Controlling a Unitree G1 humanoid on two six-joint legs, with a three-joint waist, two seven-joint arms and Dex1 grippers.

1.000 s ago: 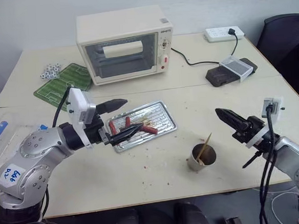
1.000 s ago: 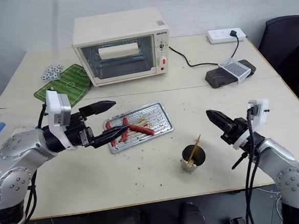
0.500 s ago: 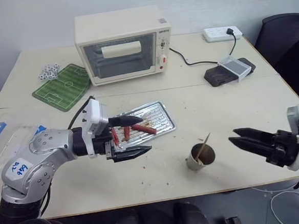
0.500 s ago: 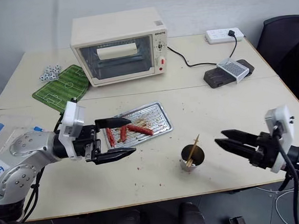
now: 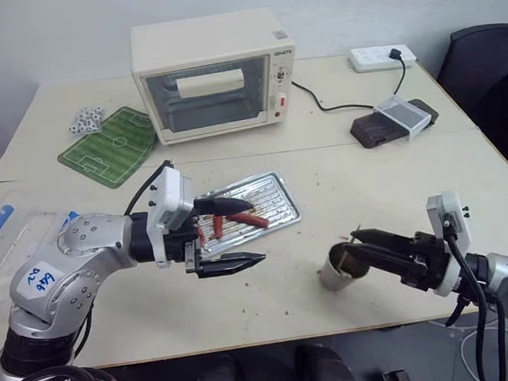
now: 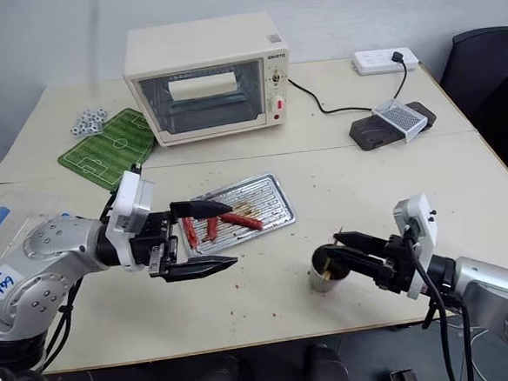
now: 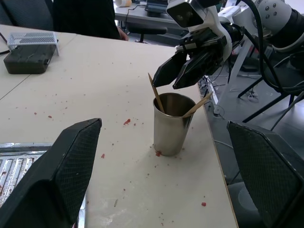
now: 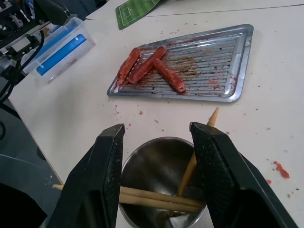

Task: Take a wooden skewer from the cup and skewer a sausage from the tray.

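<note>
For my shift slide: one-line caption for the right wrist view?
Right hand open above the cup of wooden skewers, three sausages waiting on the tray.

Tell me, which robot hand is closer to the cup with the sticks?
The right. The right gripper is open right above the cup, its fingers over the rim. The left gripper is open beside the tray, well away from the cup.

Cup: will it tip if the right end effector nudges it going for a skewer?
Probably. The cup is tall, narrow at the base and looks thin-walled, so likely light. It stands loose on the smooth table, so it may slide first. The right end effector straddles its rim, leaving little margin.
</note>
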